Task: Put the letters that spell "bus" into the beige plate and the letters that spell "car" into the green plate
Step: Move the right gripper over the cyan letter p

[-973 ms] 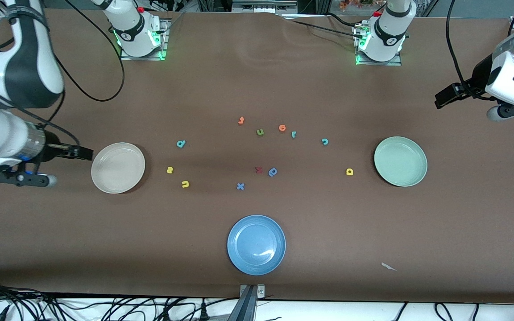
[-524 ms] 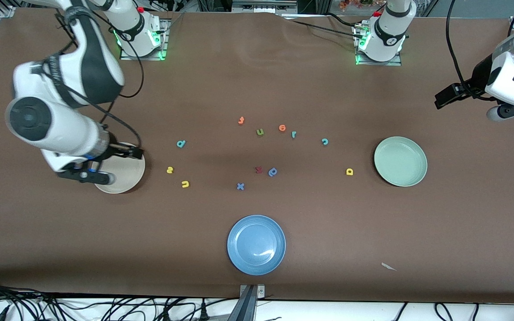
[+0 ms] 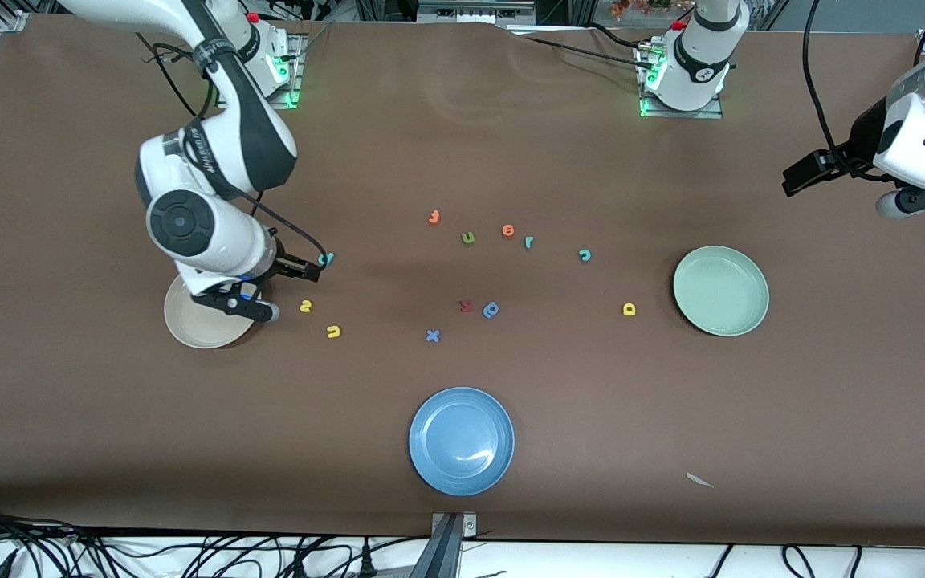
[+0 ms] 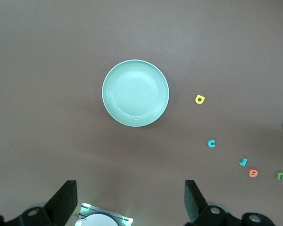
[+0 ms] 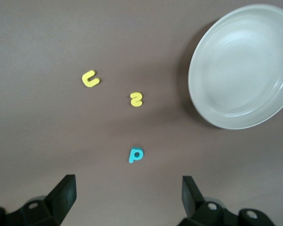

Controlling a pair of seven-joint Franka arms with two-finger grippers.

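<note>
While both hands gape wide, the teal "b" (image 5: 136,155) lies flat, stem toward the right hand (image 5: 127,197).

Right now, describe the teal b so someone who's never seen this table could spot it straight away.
Find the beige plate at the right arm's end of the table. Three tiny letters lie beside it, toward the table's middle: a yellow s, a yellow u and the teal b. The b is the only teal one.

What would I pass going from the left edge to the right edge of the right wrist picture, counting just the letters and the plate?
Yellow foam letter u → teal foam letter b → yellow foam letter s → round cream-beige plate.
</note>
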